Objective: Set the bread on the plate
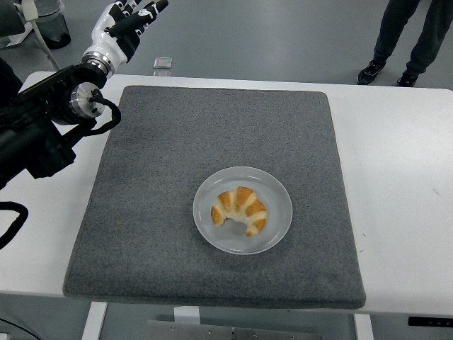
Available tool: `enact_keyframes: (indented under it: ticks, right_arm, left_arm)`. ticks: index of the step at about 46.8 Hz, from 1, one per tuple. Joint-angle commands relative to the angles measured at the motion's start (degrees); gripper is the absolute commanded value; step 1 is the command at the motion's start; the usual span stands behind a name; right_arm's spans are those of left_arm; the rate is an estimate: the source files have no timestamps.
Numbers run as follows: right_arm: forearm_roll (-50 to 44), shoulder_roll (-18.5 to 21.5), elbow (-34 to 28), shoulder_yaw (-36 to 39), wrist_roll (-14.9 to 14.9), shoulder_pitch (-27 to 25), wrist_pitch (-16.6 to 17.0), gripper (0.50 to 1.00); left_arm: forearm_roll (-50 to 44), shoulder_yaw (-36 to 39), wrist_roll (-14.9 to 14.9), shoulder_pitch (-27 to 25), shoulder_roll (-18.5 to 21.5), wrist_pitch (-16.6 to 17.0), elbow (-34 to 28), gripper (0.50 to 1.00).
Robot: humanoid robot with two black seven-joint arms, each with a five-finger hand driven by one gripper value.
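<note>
Head view, bread [239, 210] on plate [277, 221], left robot hand [126, 27] far off, fingers spread, empty

A golden, curved croissant [239, 210] lies flat on the round translucent plate [277, 224], well apart from the left hand's fingers [139, 15].

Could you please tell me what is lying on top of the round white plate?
A golden crescent-shaped bread roll lies on the round white plate, which sits on the grey felt mat. The plate surface under the roll is covered.
</note>
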Motion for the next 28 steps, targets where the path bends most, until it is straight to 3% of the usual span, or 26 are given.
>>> enact_keyframes:
  ticks: [1,11,28]
  right_arm:
    - [0.0,0.0,0.0,0.0,0.0,0.0,0.1,0.930]
    - [0.1,0.0,0.0,-0.1,0.0,0.0,0.2,0.930]
    - [0.0,0.0,0.0,0.1,0.0,0.0,0.2,0.930]
  left_arm:
    - [-0.8,-2.7,0.0,1.5,-0.6,1.0,0.0,0.994]
    - [-1.2,-8.6,-0.1,4.2,-1.1,2.9,0.0,0.994]
    - [-1.0,-8.9,-0.1,4.5,-1.9,4.6,2.7,0.994]
